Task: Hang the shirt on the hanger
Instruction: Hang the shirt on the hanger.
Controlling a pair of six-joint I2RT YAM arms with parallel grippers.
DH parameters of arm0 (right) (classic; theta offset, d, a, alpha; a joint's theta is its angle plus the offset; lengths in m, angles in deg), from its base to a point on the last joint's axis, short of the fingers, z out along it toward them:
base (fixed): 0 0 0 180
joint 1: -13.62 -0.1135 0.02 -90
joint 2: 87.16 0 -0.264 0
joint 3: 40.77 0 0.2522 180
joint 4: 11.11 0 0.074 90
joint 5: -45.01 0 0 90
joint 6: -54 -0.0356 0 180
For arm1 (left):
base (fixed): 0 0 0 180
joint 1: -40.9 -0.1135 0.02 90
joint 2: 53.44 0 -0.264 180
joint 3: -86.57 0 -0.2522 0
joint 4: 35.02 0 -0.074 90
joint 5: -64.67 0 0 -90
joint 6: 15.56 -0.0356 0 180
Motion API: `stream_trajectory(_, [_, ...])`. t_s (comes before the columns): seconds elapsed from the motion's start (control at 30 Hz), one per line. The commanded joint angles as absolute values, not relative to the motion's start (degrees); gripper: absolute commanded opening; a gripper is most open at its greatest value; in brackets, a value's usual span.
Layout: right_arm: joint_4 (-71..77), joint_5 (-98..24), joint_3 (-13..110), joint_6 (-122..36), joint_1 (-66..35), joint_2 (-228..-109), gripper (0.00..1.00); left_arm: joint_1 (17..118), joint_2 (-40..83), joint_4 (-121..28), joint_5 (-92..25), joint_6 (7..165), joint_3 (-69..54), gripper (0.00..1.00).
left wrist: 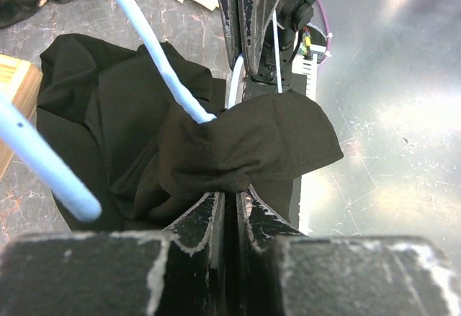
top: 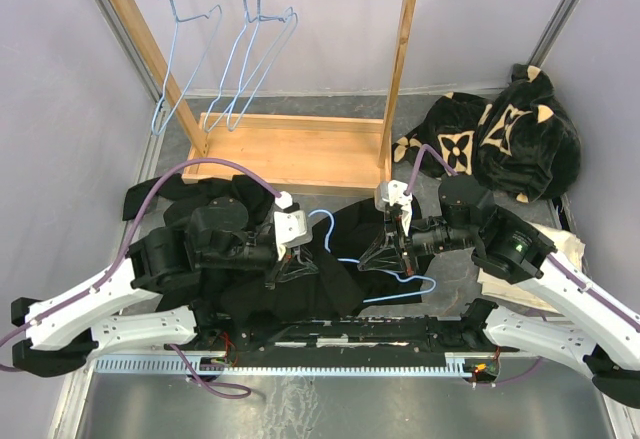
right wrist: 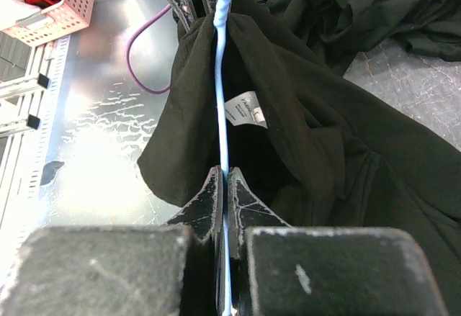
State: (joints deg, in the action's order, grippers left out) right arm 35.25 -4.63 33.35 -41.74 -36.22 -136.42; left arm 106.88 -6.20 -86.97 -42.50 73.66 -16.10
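Currently the left tool (left wrist: 232, 195) has its jaws together, clamped on a fold of the shirt (left wrist: 252, 143). The cloth bunches just ahead of its tips and drapes down to its left.

Right tool (right wrist: 225, 178): jaws together, pinched on the wire of the hanger (right wrist: 222, 78). The wire runs straight ahead from between the tips.

The two tools point at each other, near but apart, with the shirt between them. The collar hangs over the wire just ahead of the right tool, and the white tag (right wrist: 245, 109) shows just right of the wire. Seen from the left tool, the wire enters the cloth just above and ahead of the gripped fold.

The rest of the shirt lies crumpled on the worktop (right wrist: 418, 93) beneath both tools.

Well beyond the tools stands a wooden rack (top: 300, 149) with spare hangers (top: 246, 9) on its rail. A plush garment (top: 500, 139) with flower motifs lies beyond the right tool, well apart.
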Motion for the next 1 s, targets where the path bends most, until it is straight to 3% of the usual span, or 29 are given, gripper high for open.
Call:
stream_trajectory(0.0, [29.33, -5.24, 33.85, -42.21, -36.42, -136.51, 0.0, 107.0, -5.91, -81.57, -46.46, 75.72, -16.04, 0.1])
stream_trajectory(0.07, [29.39, -5.54, 33.68, -42.24, -36.47, -136.33, 0.0, 107.0, -5.79, -81.7, -46.4, 75.5, -15.87, 0.03])
stream_trajectory(0.23, [32.18, -9.43, 34.21, -41.23, -36.47, -134.77, 0.01, 106.99, -6.42, -83.53, -44.13, 75.15, -15.36, 0.03])
stream_trajectory(0.37, [37.07, -16.98, 35.64, -40.57, -36.48, -132.33, 0.2, 107.0, -8.01, -85.84, -39.18, 75.32, -14.81, 0.03])
stream_trajectory(0.47, [40.15, -23.95, 36.16, -42.04, -36.47, -129.04, 0.41, 107.0, -9.13, -87.08, -34.69, 76.1, -14.41, 0.03])
stream_trajectory(0.57, [41.76, -33.38, 36.05, -45.71, -36.48, -125.41, 0.52, 107.04, -9.53, -88.32, -31.02, 76.96, -14.34, 0.03])
stream_trajectory(0.73, [46.41, -51.8, 36.0, -53.96, -36.48, -121.11, 0.55, 107.0, -9.5, -88.35, -27.6, 78.05, -15.29, 0.03])
stream_trajectory(0.97, [52.81, -67.7, 32.17, -68.66, -36.46, -117.13, 0.59, 107.0, -8.57, -87.74, -23.19, 78.56, -15.25, 0.03])
